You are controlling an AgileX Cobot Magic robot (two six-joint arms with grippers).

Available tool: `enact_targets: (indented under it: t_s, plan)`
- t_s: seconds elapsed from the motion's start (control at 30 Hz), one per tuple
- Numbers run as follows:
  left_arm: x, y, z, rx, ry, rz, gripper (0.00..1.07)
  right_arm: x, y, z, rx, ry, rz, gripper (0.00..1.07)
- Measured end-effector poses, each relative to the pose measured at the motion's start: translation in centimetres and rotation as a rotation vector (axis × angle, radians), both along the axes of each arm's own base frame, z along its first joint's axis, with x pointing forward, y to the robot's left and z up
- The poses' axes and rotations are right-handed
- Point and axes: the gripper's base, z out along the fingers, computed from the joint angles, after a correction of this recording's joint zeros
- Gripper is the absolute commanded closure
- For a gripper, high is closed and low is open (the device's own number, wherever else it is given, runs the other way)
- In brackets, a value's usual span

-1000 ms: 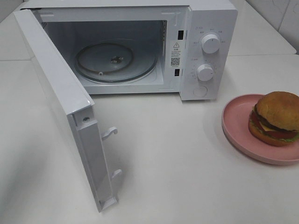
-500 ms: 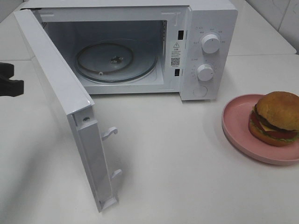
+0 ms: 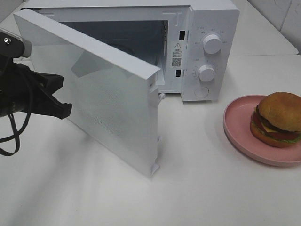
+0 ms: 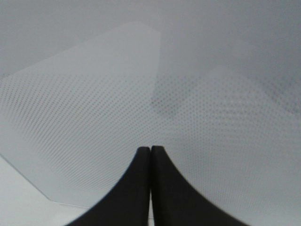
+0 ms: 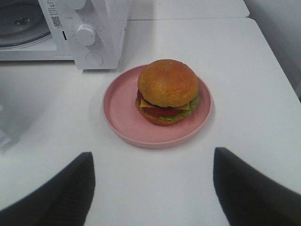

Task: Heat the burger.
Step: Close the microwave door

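At right of the exterior frame, the burger (image 3: 278, 118) sits on a pink plate (image 3: 237, 127) on the bench (image 3: 197, 179). Left gripper (image 4: 150, 151), fingertips together, presses the half-closed microwave door (image 3: 103, 101); right gripper (image 5: 153, 176) gapes wide, empty.

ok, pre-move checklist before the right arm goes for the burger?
1. Burger on the pink plate, upright and unobstructed: ok.
2. Right gripper open, empty, short of the plate: ok.
3. Microwave door wide enough for loading: not ok, it stands half-swung across the cavity.
4. Left gripper clear of the door: not ok, its shut tips are right at the door's outer face; actual contact cannot tell.
5. Turntable free: cannot tell, the door hides most of it in the high view.
6. Table path from plate to microwave: ok.
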Motion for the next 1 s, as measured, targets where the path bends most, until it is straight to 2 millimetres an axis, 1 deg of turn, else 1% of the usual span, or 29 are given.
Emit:
enact_targets:
  t_s: [0.03, 0.1, 0.13, 0.17, 0.23, 0.27, 0.3, 0.33, 0.4, 0.43, 0.47, 0.5, 0.57, 0.6, 0.63, 0.67, 0.73, 0.77, 0.8, 0.83, 0.9, 0.93, 0.97, 1.0]
  plan:
    - [0.0, 0.0, 0.0, 0.0, 0.0, 0.0, 1.06, 0.0, 0.0, 0.0, 0.0, 0.0, 0.0, 0.39]
    - [0.7, -0.4, -0.1, 0.0, -0.002, -0.001, 1.06, 0.0, 0.0, 0.0, 0.0, 0.0, 0.0, 0.39]
    - [0.7, -0.4, -0.1, 0.0, -0.002, -0.001, 1.06, 0.0, 0.0, 0.0, 0.0, 0.0, 0.0, 0.39]
    - [1.3, -0.6, 0.0, -0.001, -0.007, -0.002, 1.06, 0.0, 0.0, 0.0, 0.0, 0.0, 0.0, 0.39]
    - [1.5, -0.8, -0.1, -0.001, -0.007, -0.002, 1.06, 0.0, 0.0, 0.0, 0.0, 0.0, 0.0, 0.39]
    - [2.1, -1.1, 0.0, -0.004, -0.013, -0.002, 1.06, 0.0, 0.0, 0.0, 0.0, 0.0, 0.0, 0.39]
    - [2.1, -1.1, 0.0, -0.004, -0.013, -0.002, 1.06, 0.0, 0.0, 0.0, 0.0, 0.0, 0.0, 0.39]
    - [2.7, -1.4, 0.0, -0.006, -0.017, -0.002, 1.06, 0.0, 0.0, 0.0, 0.0, 0.0, 0.0, 0.39]
    - [3.1, -1.5, 0.1, -0.008, -0.022, -0.002, 1.06, 0.0, 0.0, 0.0, 0.0, 0.0, 0.0, 0.39]
    - [3.7, -1.9, 0.1, -0.017, -0.024, 0.0, 1.06, 0.0, 0.0, 0.0, 0.0, 0.0, 0.0, 0.39]
    - [3.7, -1.9, 0.1, -0.017, -0.024, 0.0, 1.06, 0.0, 0.0, 0.0, 0.0, 0.0, 0.0, 0.39]
    - [4.4, -2.2, 0.0, -0.031, -0.021, 0.006, 1.06, 0.0, 0.0, 0.0, 0.0, 0.0, 0.0, 0.39]
    - [4.8, -2.4, 0.1, -0.04, -0.024, 0.008, 1.06, 0.0, 0.0, 0.0, 0.0, 0.0, 0.0, 0.39]
    - [5.5, -2.8, 0.2, -0.055, -0.025, 0.011, 1.06, 0.0, 0.0, 0.0, 0.0, 0.0, 0.0, 0.39]
    - [5.5, -2.8, 0.2, -0.055, -0.025, 0.011, 1.06, 0.0, 0.0, 0.0, 0.0, 0.0, 0.0, 0.39]
    - [6.2, -3.2, 0.2, -0.06, -0.032, 0.005, 1.06, 0.0, 0.0, 0.0, 0.0, 0.0, 0.0, 0.39]
    - [6.5, -3.4, 0.1, -0.061, -0.031, 0.001, 1.06, 0.0, 0.0, 0.0, 0.0, 0.0, 0.0, 0.39]
    - [7.3, -3.9, 0.1, -0.066, -0.038, -0.01, 1.06, 0.0, 0.0, 0.0, 0.0, 0.0, 0.0, 0.39]
    - [7.3, -3.9, 0.1, -0.066, -0.038, -0.01, 1.06, 0.0, 0.0, 0.0, 0.0, 0.0, 0.0, 0.39]
    - [7.9, -4.4, 0.1, -0.073, -0.046, -0.022, 1.06, 0.0, 0.0, 0.0, 0.0, 0.0, 0.0, 0.39]
    - [8.2, -4.6, 0.1, -0.075, -0.049, -0.028, 1.06, 0.0, 0.0, 0.0, 0.0, 0.0, 0.0, 0.39]
    - [8.6, -5.3, 0.0, -0.075, -0.048, -0.042, 1.06, 0.0, 0.0, 0.0, 0.0, 0.0, 0.0, 0.39]
    - [8.6, -5.3, 0.0, -0.075, -0.048, -0.042, 1.06, 0.0, 0.0, 0.0, 0.0, 0.0, 0.0, 0.39]
    - [9.0, -6.3, -0.2, -0.063, -0.043, -0.073, 1.06, 0.0, 0.0, 0.0, 0.0, 0.0, 0.0, 0.39]
